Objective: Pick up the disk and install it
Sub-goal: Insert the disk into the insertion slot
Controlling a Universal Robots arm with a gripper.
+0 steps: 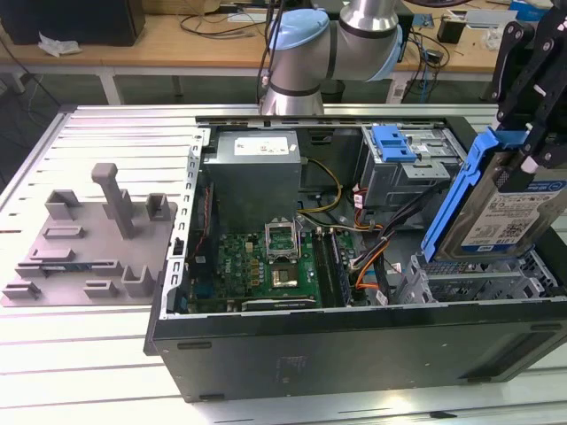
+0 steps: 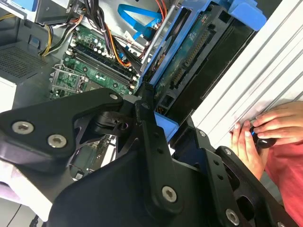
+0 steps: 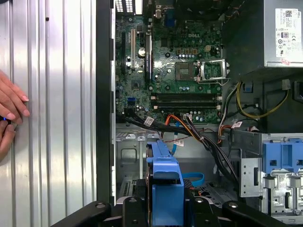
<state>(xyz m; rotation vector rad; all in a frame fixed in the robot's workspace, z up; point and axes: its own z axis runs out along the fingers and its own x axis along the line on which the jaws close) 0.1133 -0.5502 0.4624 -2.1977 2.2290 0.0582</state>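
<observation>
Gripping the disk (image 1: 509, 212), the tool (image 1: 530, 146) holds it steeply tilted (label outward), lower end toward the open case (image 1: 354, 341).

A silver table (image 1: 106, 133) with long grooves is seen across the exterior view. A grey plastic plate (image 1: 80, 257) with posts is laid flat on it at the exterior view's left. An open black computer case (image 1: 354, 345) is set just beside it, filling the middle and the exterior view's right.

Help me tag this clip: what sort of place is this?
Probably a robotics lab: an open black computer tower case lies on a ribbed aluminium table, with a cluttered wooden workbench behind.
</observation>
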